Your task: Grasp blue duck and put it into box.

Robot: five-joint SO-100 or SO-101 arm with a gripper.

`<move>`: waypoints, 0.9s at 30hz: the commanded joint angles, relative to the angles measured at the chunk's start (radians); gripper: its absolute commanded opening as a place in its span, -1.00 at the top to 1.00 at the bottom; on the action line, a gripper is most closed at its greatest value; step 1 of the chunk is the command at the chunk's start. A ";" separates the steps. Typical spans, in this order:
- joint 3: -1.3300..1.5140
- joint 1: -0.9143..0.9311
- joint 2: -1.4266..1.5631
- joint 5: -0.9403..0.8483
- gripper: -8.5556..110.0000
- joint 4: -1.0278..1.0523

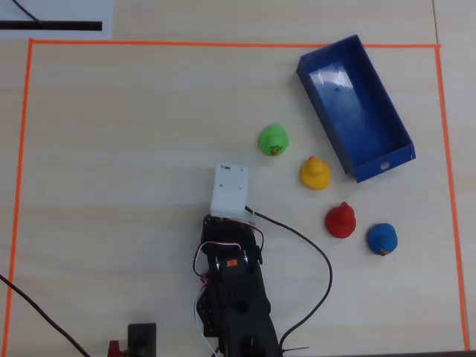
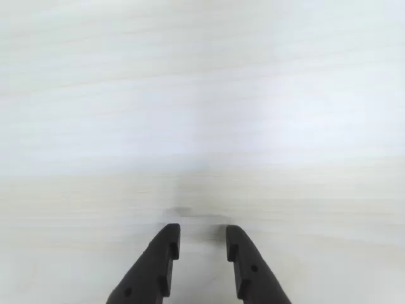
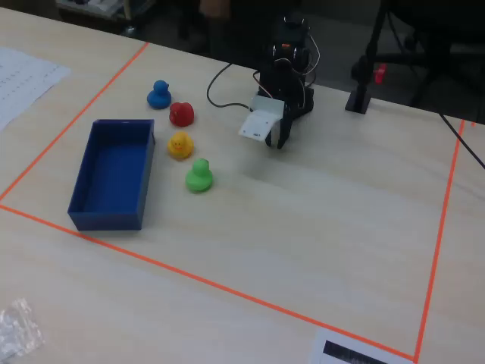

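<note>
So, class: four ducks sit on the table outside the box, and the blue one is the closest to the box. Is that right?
Not quite. The four ducks do sit outside the box, but the blue duck is the farthest from it; the yellow duck is closest. The overhead view shows this.

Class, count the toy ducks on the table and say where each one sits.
4. In the overhead view, green duck and yellow duck lie left of the box; red duck and blue duck lie below it. None seem hidden.
</note>
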 commanded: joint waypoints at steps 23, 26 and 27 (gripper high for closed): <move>-0.801 0.818 -0.647 -0.087 0.60 -0.334; -0.956 1.032 -0.762 -0.094 0.57 -0.465; -0.996 1.098 -0.795 -0.091 0.56 -0.503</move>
